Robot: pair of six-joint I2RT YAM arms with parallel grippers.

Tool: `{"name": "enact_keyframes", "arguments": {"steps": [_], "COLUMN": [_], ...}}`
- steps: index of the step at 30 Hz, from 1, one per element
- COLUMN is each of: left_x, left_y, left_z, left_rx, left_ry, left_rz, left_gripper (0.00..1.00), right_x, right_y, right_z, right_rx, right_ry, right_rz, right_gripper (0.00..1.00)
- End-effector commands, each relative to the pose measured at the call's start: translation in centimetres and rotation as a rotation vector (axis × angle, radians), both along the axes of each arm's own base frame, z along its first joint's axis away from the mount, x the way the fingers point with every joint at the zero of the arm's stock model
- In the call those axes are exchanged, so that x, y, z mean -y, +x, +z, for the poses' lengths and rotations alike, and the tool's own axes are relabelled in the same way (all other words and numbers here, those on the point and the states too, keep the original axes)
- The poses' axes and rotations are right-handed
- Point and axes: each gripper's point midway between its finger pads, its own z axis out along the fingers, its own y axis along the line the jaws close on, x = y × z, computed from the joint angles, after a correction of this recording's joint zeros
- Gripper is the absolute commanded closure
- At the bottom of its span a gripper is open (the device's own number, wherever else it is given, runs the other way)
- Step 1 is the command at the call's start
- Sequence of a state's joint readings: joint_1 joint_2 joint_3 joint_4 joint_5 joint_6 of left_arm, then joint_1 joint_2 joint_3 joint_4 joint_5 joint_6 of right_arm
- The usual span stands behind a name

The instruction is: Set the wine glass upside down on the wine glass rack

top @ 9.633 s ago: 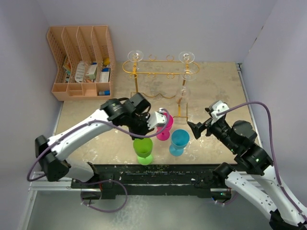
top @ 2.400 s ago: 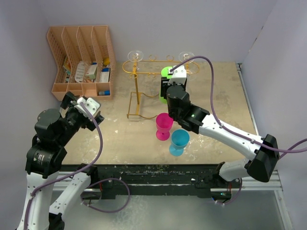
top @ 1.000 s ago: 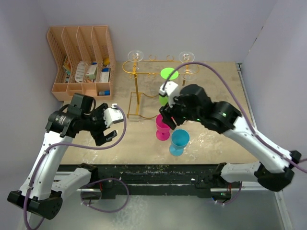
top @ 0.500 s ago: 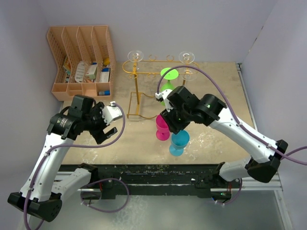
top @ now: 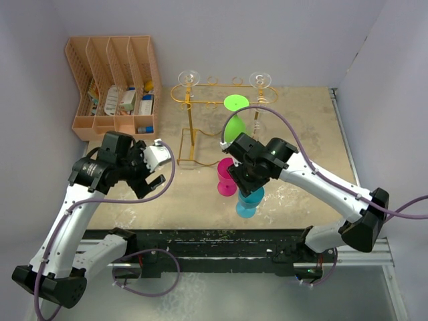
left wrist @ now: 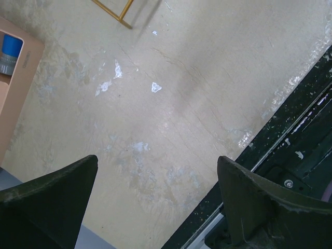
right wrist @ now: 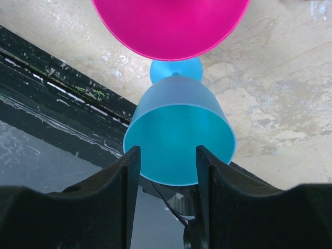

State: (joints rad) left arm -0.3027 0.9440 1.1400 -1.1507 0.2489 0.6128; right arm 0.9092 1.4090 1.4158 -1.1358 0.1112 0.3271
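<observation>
**Blue glass between the right fingers**

Well left of the rack (top: 190, 130), the left end effector (left wrist: 158, 171) hangs released over bare bench (top: 301, 127). A green glass (top: 233, 126) hangs upside down on the rack. In front of the rack stand a pink glass (top: 225, 175) and the blue glass (right wrist: 179, 129), stem vertical. The nearer right end effector (right wrist: 167, 153) straddles its bowl from above. I cannot tell whether it is clenched.

magenta glass (right wrist: 171, 26): cut by top edge | blue glass (top: 250, 199): bowl under right arm (top: 314, 177)
</observation>
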Motion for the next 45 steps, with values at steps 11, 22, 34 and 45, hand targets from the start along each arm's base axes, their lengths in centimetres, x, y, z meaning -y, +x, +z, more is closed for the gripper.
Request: {"name": "enact_keyframes", "arguments": {"steps": [11, 22, 34, 45], "left_x": [0.5, 0.7, 4.1, -0.1], "left_y": [0.6, 0.5, -2.9, -0.3], "left_z": [0.1, 0.2, 8.0, 27.3], "left_rx": [0.020, 0.017, 0.031, 0.549], "left_ry": [-0.028, -0.043, -0.281, -0.770], "left_rz": [0.008, 0.010, -0.087, 0.490], "left_gripper": [0.00, 0.00, 0.00, 0.00], "right_x": [-3.2, -2.7, -7.6, -8.2], "right_y": [-2.1, -2.6, -7.8, -4.5], "right_z": [-1.7, -2.2, 9.0, 25.1], "right_rx": [-0.065, -0.082, -0.073, 0.405], "right_ry": [0.077, 0.066, 0.648, 1.164], "right_rz": [0.058, 0.050, 0.262, 0.198], "right_gripper": [0.49, 0.99, 1.00, 1.00]}}
